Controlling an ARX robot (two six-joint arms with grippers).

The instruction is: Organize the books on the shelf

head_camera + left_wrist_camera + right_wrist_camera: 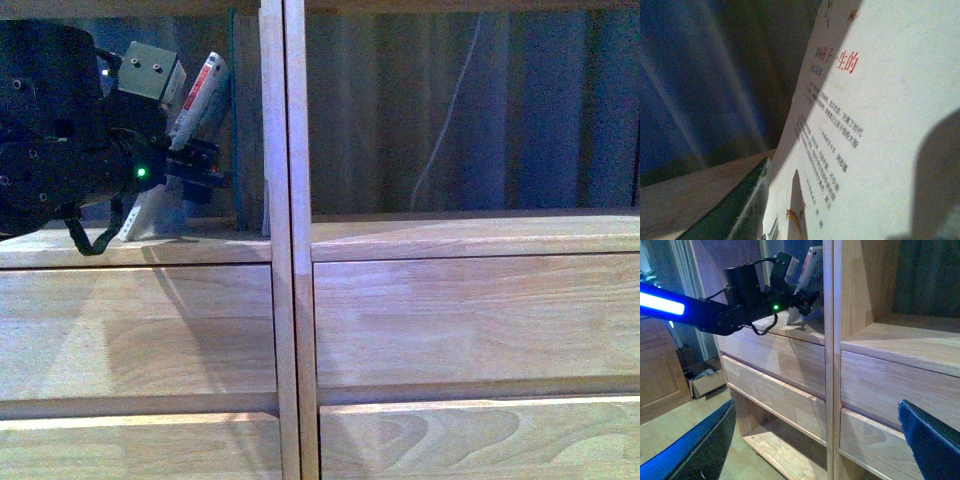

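Light-wood shelf (450,235) with plain drawer fronts (470,320) fills the view, and a blue curtain (560,110) hangs behind its open compartments. The left gripper (195,165) is clamped on the book (200,90), which stands tilted in the left compartment, its top leaning toward the divider (285,120) and its lower corner down at the board. The right gripper (817,435) is spread wide, well apart from the book.

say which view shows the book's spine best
Front view: the book shows its white spine with red block clearly. Left wrist view shows only its printed cover close up; right wrist view shows it small, far off.
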